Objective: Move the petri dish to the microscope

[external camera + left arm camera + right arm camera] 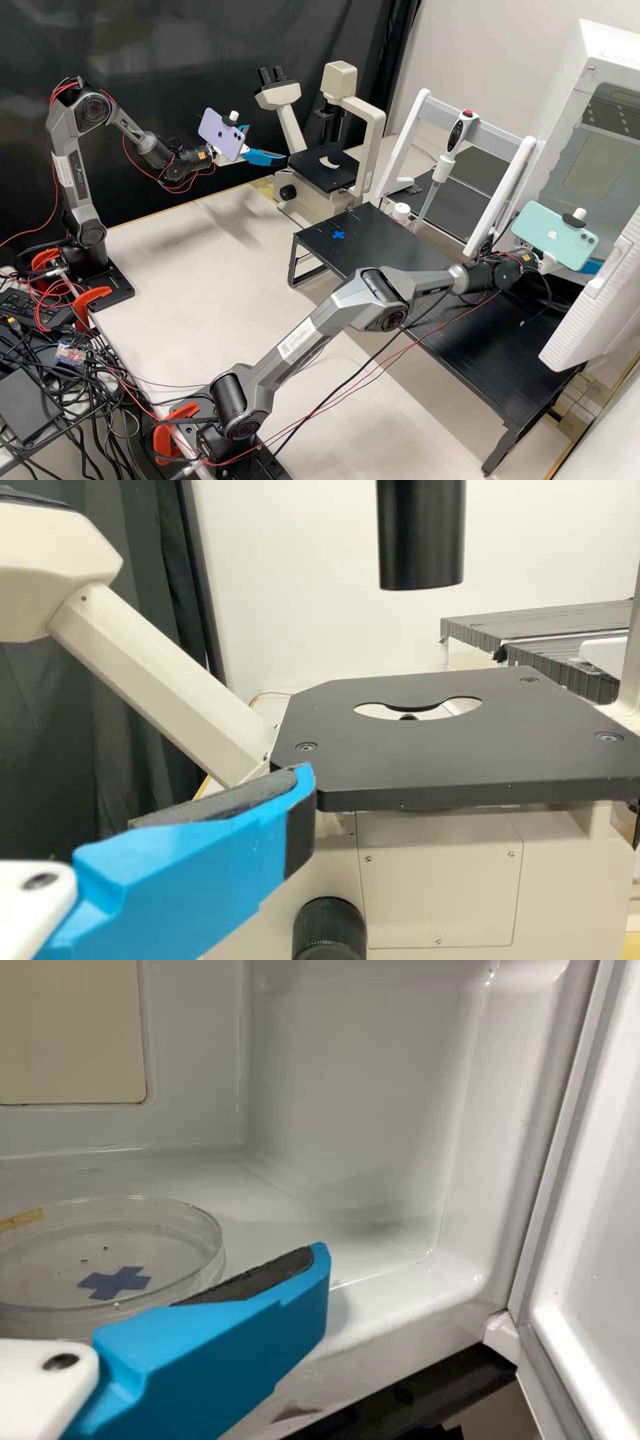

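In the high view, my left gripper (265,143) is open beside the microscope (325,167). The left wrist view shows one finger of this gripper (295,800) near the edge of the black microscope stage (450,765). My right gripper (591,267) is at the white chamber, partly hidden by a phone and the door. Inside, the clear round petri dish (185,1285) lies flat on the floor, a blue cross showing through it. One finger of the open right gripper (305,1280) overlaps the dish's near side; whether they touch, I cannot tell.
The chamber's door (600,300) stands open near the right arm. A black raised shelf (400,257) with a blue cross (339,235) spans the bench. A pipette (441,167) on a stand and a small white-capped bottle (401,213) are behind it.
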### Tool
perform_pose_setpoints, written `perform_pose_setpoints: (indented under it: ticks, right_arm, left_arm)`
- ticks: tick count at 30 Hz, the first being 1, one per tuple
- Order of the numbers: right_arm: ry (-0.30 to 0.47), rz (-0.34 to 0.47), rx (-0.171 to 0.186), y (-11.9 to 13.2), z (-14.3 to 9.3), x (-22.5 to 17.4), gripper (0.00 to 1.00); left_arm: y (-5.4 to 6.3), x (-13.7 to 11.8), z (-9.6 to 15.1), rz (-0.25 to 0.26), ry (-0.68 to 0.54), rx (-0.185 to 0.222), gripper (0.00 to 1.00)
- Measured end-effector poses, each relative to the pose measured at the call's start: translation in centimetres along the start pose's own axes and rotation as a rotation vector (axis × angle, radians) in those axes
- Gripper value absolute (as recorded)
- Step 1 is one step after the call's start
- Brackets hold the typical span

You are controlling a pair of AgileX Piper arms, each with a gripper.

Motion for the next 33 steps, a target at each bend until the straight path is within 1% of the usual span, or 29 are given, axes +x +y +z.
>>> perform_pose_setpoints:
  ticks: [5,6,21,23,33]
  right_arm:
    - [0.009,0.000,0.003,-0.4,0.2,0.4,1.00]
    - [0.009,0.000,0.003,-0.4,0.2,0.4,0.00]
    - [0.021,-0.002,0.003,-1.0,0.3,0.8,0.00]
    - [0.025,-0.002,0.010,-1.0,0.2,0.8,0.00]
    - [0.026,-0.003,0.010,-1.1,0.2,0.8,0.00]
  left_arm:
    - [0.0,0.0,0.0,0.000,0.000,0.000,1.00]
    - [0.0,0.0,0.0,0.000,0.000,0.000,1.00]
    - [0.0,0.0,0.0,0.000,0.000,0.000,1.00]
    - [0.0,0.0,0.0,0.000,0.000,0.000,1.00]
    - [0.0,0.0,0.0,0.000,0.000,0.000,1.00]
